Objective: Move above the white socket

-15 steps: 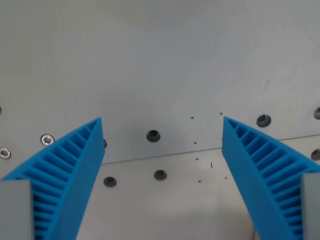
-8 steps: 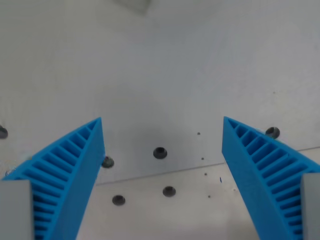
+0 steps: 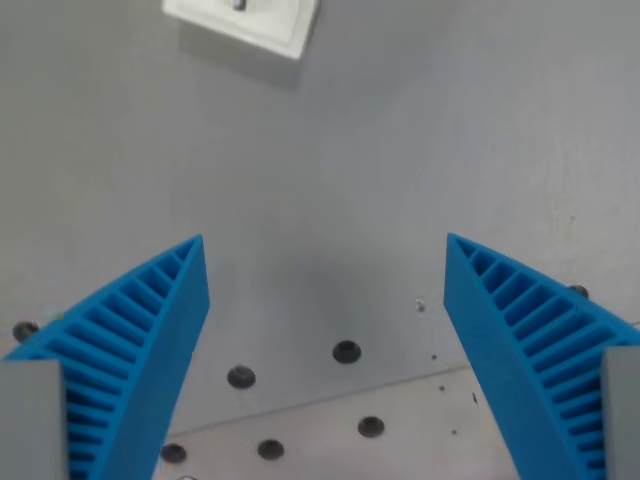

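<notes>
you are looking down through the wrist camera at a flat grey metal table (image 3: 420, 150). the gripper (image 3: 325, 245) has two blue ribbed plastic fingers (image 3: 130, 340), one rising from the near left corner of the wrist view and the other from the near right corner, and they stand wide apart with nothing between them but bare surface.

the white square plastic socket (image 3: 245, 22) sits at the far edge of the wrist view, left of centre, cut off by the top of the frame so you see only its near part. a small dark metal piece shows on its top face, too small to tell more. the socket lies well apart from both fingertips, far beyond the gap between them and a little to its left.

near you, a straight seam (image 3: 330, 400) runs across the table between the fingers, with a lighter plate on its near side. several dark round screw holes (image 3: 346, 351) sit along it: two on the far side of the seam and three on the near side. another dark hole peeks out at the left edge, just beside the left finger, and one more at the right edge, touching the outline of the right finger.
</notes>
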### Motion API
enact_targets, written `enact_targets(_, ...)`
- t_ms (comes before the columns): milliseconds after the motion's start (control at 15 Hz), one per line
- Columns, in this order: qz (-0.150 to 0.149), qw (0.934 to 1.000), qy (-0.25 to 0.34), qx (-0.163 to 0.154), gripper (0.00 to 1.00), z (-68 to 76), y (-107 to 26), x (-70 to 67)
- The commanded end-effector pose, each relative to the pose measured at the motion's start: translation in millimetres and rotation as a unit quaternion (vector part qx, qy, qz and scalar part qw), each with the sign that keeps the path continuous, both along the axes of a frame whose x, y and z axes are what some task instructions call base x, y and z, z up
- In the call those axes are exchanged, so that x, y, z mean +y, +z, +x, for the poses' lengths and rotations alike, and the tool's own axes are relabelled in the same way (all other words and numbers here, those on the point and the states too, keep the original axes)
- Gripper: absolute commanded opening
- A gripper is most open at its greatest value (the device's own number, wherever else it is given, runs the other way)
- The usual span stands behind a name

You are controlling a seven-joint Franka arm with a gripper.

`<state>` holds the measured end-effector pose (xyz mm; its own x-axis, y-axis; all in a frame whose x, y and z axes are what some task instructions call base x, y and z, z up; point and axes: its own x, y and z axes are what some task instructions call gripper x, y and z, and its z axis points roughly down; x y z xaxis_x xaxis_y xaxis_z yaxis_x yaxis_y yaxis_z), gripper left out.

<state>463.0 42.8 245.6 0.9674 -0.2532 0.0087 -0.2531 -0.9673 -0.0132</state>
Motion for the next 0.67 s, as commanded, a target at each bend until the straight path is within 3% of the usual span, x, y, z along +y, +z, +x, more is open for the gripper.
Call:
enact_targets(67, -0.028, 0.9959, -0.086, 0.003, 1.0, 16.0, -6.2, -2.0)
enact_targets(667, -0.039, 0.9889, -0.144, -0.001, 1.0, 47.7, -29.8, -2.9)
